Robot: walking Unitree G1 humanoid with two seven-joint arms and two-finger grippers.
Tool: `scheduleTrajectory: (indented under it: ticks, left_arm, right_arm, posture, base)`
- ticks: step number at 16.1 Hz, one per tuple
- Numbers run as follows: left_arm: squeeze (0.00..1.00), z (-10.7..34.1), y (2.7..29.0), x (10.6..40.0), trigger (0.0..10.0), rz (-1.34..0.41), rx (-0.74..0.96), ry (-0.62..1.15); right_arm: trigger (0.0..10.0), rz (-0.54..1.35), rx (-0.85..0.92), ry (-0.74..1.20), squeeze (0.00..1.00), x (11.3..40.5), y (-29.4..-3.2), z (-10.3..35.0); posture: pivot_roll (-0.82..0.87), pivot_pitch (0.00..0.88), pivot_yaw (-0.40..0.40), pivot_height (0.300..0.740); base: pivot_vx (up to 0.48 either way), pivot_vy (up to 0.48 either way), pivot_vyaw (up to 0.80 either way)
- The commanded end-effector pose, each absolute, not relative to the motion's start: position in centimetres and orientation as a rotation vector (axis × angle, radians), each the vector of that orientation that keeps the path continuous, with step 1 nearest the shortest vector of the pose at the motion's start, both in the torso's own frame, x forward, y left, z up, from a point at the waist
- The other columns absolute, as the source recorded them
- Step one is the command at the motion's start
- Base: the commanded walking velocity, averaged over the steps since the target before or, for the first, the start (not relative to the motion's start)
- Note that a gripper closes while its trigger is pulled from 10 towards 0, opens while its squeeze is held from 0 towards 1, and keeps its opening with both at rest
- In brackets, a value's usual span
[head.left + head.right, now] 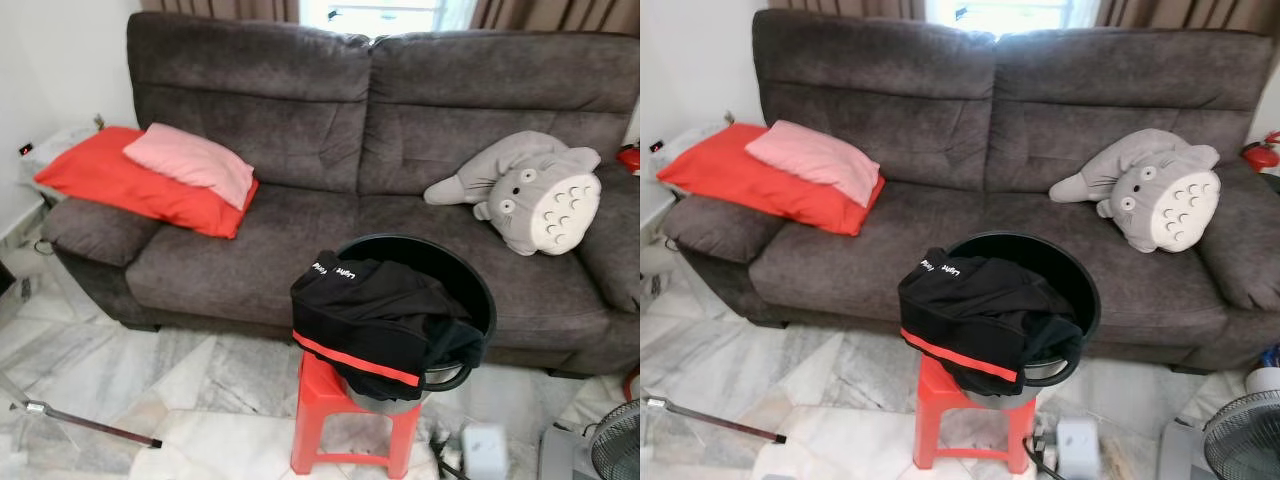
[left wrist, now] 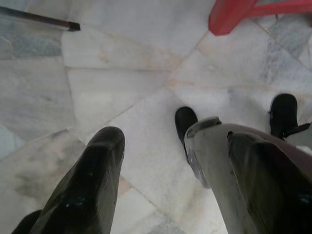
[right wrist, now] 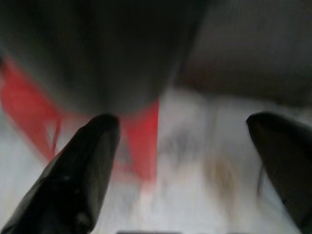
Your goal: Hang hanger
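A black garment with a red stripe [image 1: 370, 320] is draped over the front rim of a round black basket [image 1: 470, 275], which stands on a red plastic stool [image 1: 345, 425] in front of the sofa. In the left wrist view my left gripper [image 2: 175, 141] hangs open above the marble floor, near my own black feet [image 2: 186, 122]. In the blurred right wrist view my right gripper [image 3: 183, 122] is open, with nothing between its fingers. It points at the red stool [image 3: 141, 141] and the dark basket [image 3: 102, 58] from low down.
A dark grey sofa [image 1: 300, 130] carries a red cushion [image 1: 120, 180], a pink pillow [image 1: 195, 160] and a grey plush toy [image 1: 535, 190]. A thin metal bar [image 1: 95, 422] lies low at the left. A fan [image 1: 612, 440] and my white right gripper are at the right.
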State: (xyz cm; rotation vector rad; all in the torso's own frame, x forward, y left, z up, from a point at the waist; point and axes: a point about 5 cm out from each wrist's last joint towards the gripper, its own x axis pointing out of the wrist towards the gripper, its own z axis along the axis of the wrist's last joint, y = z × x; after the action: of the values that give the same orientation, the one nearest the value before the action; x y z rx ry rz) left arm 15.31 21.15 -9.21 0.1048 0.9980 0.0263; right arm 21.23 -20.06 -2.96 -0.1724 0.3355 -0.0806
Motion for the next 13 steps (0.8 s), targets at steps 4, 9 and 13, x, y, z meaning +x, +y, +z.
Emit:
scheduleTrajectory:
  ticks: [4,9,13]
  left_arm:
    - [0.0,-9.4,21.1,14.7,10.0,-0.012,0.133,1.023]
    - [0.0,-9.3,21.4,15.0,10.0,-0.02,0.147,1.021]
    - [0.0,-9.2,21.5,15.1,10.0,-0.016,0.148,1.015]
  right_arm:
    - [10.0,-0.111,-0.189,0.263,0.0,17.5,-21.6,-2.2]
    - [10.0,-0.115,-0.589,-0.15,0.0,17.7,-21.1,9.5]
    - [10.0,0.101,-0.758,-0.574,0.0,24.3,-15.5,20.1]
  posture:
    - [-0.1,0.041,-0.022,0.74]
    - [-0.12,0.036,-0.015,0.74]
    - [-0.11,0.025,-0.027,0.74]
  base:
    - [0.0,0.0,0.0]
    - [0.0,0.0,0.0]
    - [0.0,0.0,0.0]
